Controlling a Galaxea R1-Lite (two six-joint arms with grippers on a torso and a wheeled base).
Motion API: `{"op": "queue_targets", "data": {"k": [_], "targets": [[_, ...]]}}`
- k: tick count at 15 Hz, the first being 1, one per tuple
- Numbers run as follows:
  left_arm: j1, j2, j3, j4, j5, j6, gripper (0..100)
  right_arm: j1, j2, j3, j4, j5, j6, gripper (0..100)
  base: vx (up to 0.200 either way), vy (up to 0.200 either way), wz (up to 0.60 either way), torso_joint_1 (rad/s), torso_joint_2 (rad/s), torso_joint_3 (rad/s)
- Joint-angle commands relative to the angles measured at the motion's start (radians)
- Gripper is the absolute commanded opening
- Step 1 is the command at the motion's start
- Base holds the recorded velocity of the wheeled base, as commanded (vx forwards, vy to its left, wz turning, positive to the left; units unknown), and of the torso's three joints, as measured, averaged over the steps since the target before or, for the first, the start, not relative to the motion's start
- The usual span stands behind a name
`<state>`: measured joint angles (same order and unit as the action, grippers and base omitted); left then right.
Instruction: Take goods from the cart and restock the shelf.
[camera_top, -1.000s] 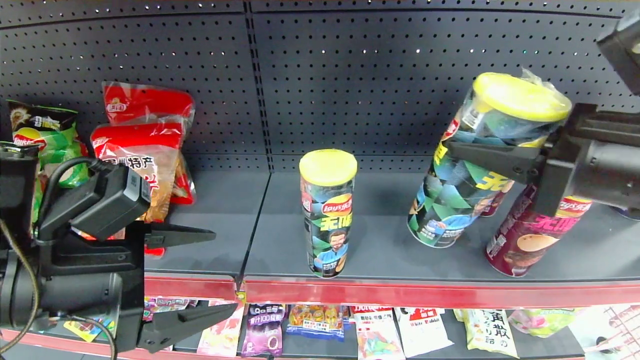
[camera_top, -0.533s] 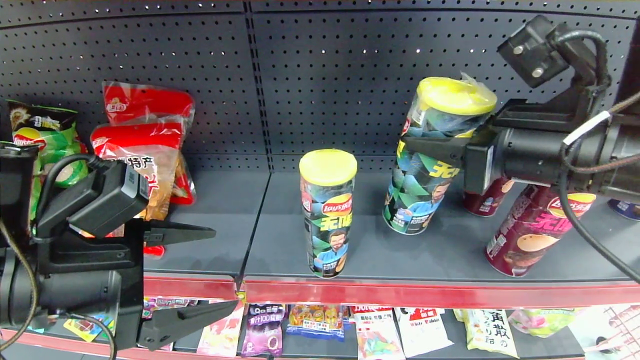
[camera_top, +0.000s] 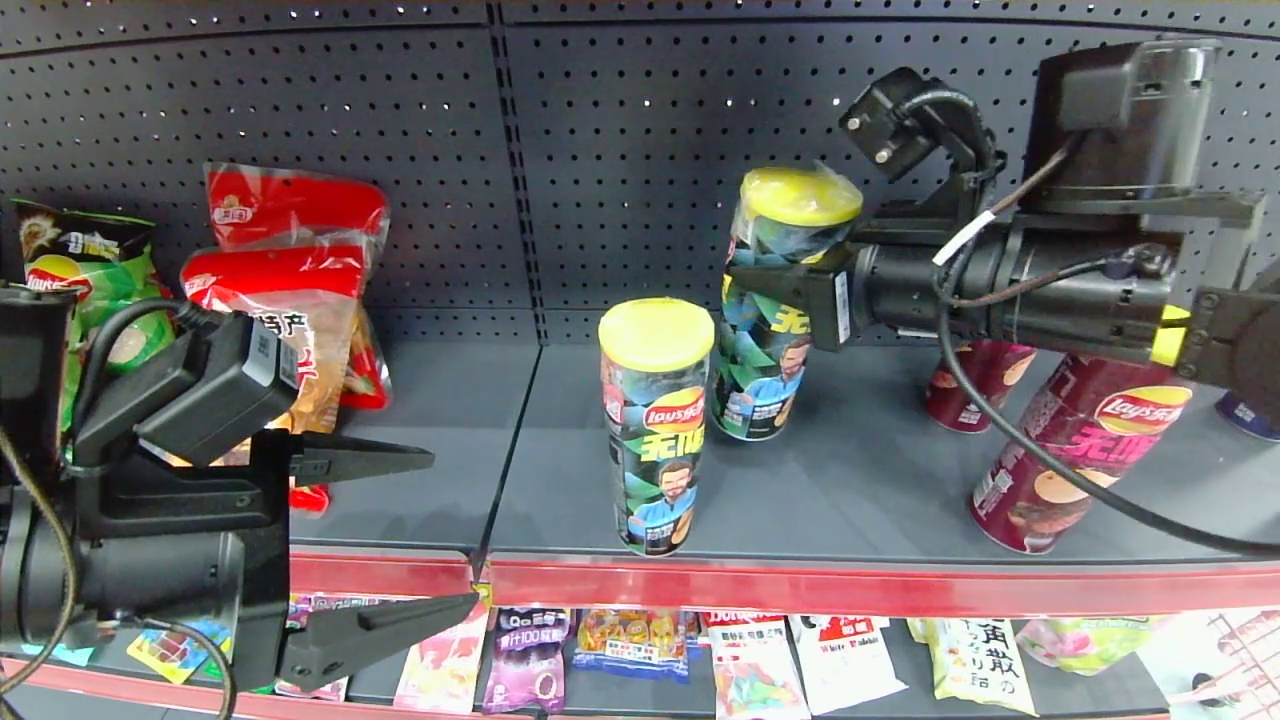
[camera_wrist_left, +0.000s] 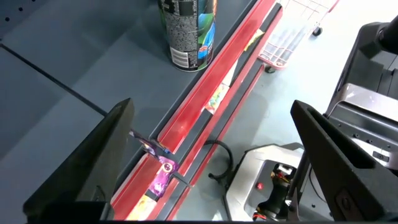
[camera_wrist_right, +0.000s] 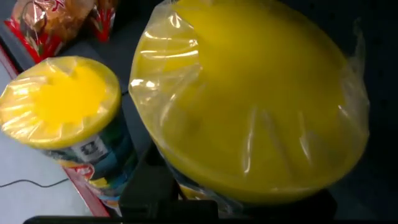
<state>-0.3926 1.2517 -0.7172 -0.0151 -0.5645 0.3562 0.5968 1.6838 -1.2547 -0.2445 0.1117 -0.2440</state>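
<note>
Restocking is judged under way but unfinished: a green chip canister (camera_top: 775, 345) is clamped about its upper body by the right gripper (camera_top: 772, 282), whose fingers are closed against its sides. It is held tilted over the rear of the shelf (camera_top: 870, 490), just behind and beside a matching canister (camera_top: 655, 425) that is stood upright at the front edge. Whether the held canister's base is touching the deck cannot be told. Two maroon canisters (camera_top: 1075, 450) are seen further to the robot's right, the nearer one leaning. Bare deck is left between the goods, so more stock is likely to be needed. The left gripper (camera_top: 450, 533) is held wide open and empty before the shelf's red lip, near red snack bags (camera_top: 290, 290) and a green crisp bag (camera_top: 95, 280). Both green canisters are capped with yellow lids (camera_wrist_right: 249, 106) under clear film; their contents are hidden. A wire cart (camera_wrist_left: 292, 31) is glimpsed on the floor in the left wrist view, and what is in it cannot be made out. To finish this step, the canister is to be set upright and released.
</note>
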Motion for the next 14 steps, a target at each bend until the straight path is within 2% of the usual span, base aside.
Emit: {"op": "queue_targets", "data": {"k": [1,5,8,14], "targets": [[0.0,0.003,-0.001,0.0,-0.002,0.0,100,-0.015,0.1,-0.074,-0.001,0.005,0.0,0,0.0,0.0,0.0,0.0,0.0,0.0],[0.0,0.003,-0.004,0.0,-0.002,0.0,100,-0.029,0.198,-0.152,-0.001,0.005,0.002,0,0.0,0.0,0.0,0.0,0.0,0.0],[0.0,0.009,-0.013,0.0,-0.002,-0.011,100,-0.029,0.231,-0.167,-0.001,0.005,0.002,0,0.0,0.0,0.0,0.0,0.0,0.0],[0.0,0.018,-0.014,-0.002,-0.002,-0.011,100,-0.029,0.286,-0.227,-0.001,0.006,0.025,0,0.0,0.0,0.0,0.0,0.0,0.0]]}}
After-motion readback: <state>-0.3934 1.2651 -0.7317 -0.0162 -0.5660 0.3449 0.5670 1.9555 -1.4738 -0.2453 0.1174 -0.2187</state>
